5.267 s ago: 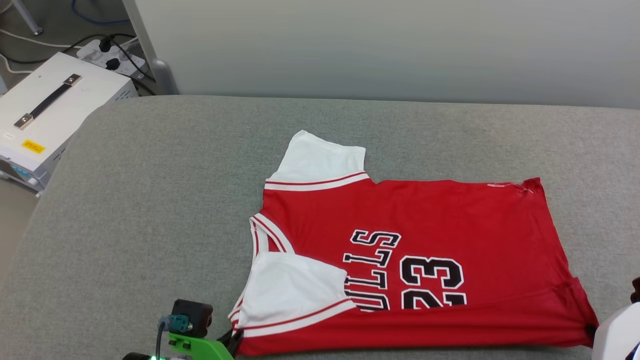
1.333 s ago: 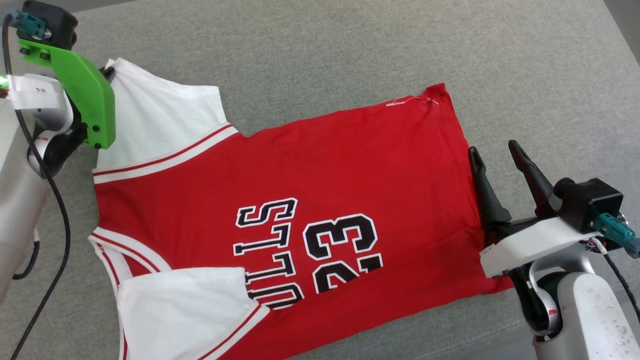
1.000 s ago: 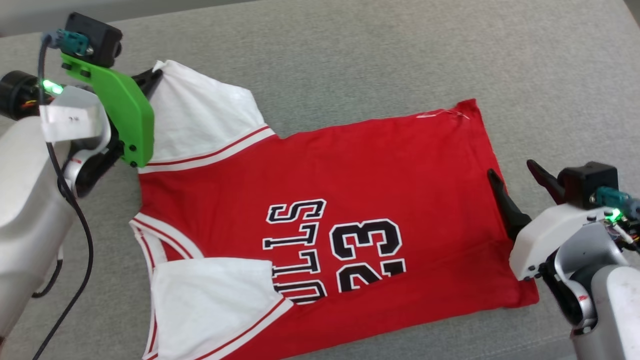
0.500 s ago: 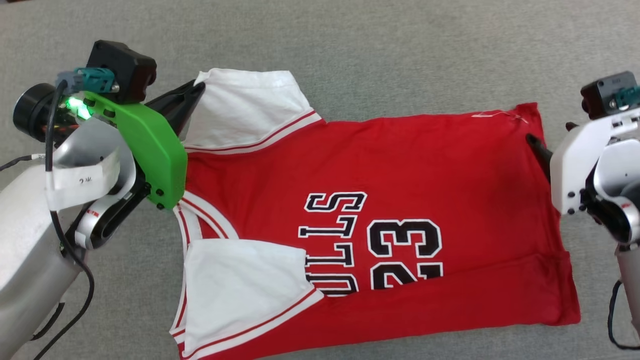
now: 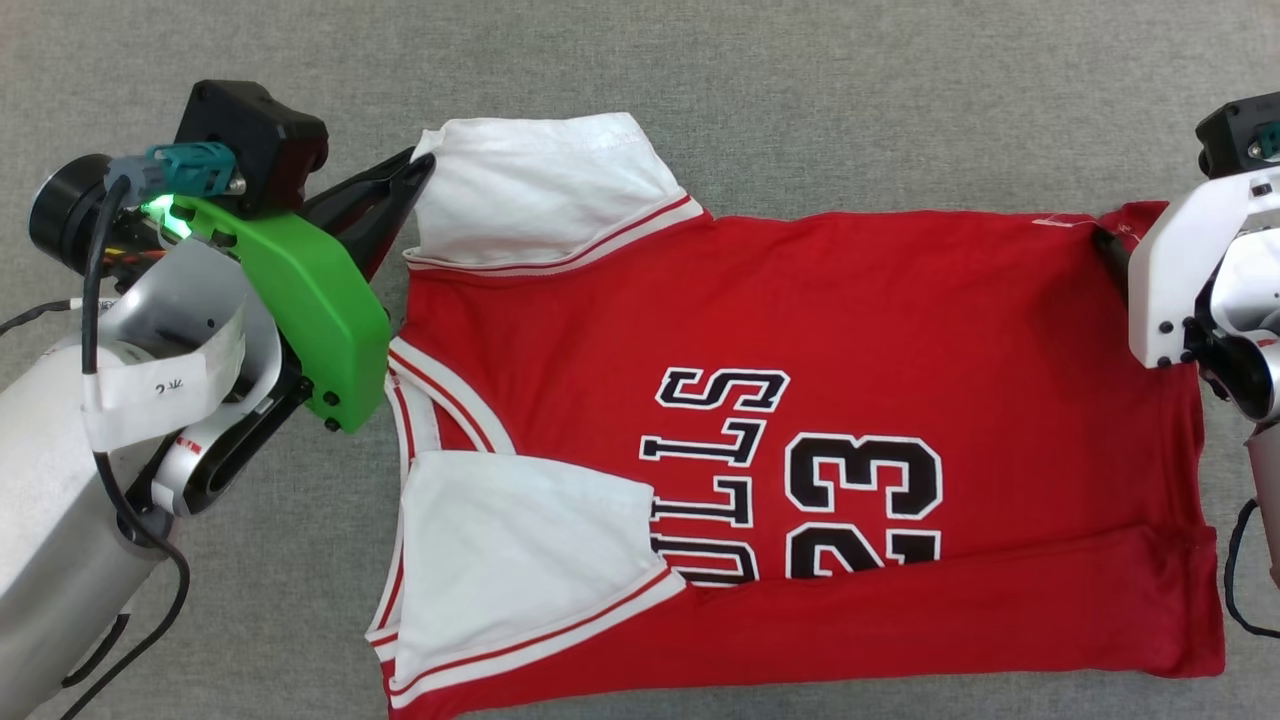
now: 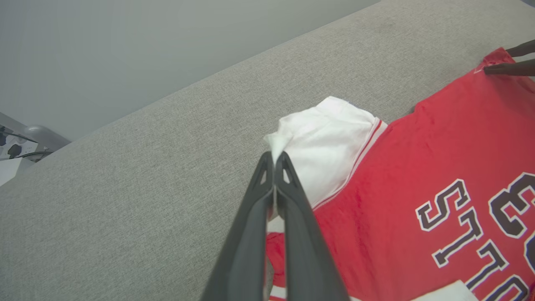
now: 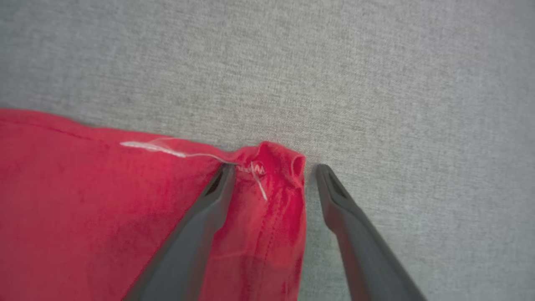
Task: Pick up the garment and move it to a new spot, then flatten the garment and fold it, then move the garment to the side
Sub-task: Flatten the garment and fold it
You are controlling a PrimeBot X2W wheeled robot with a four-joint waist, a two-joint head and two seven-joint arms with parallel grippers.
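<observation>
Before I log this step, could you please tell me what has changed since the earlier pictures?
Both arms went from the near edge of the shirt to its far edge. The left pincer is now shut on the tip of the far white sleeve. The right pincer slid along the hem to the far corner and straddles it, open. The shirt lies flat on the grey table as before.
</observation>
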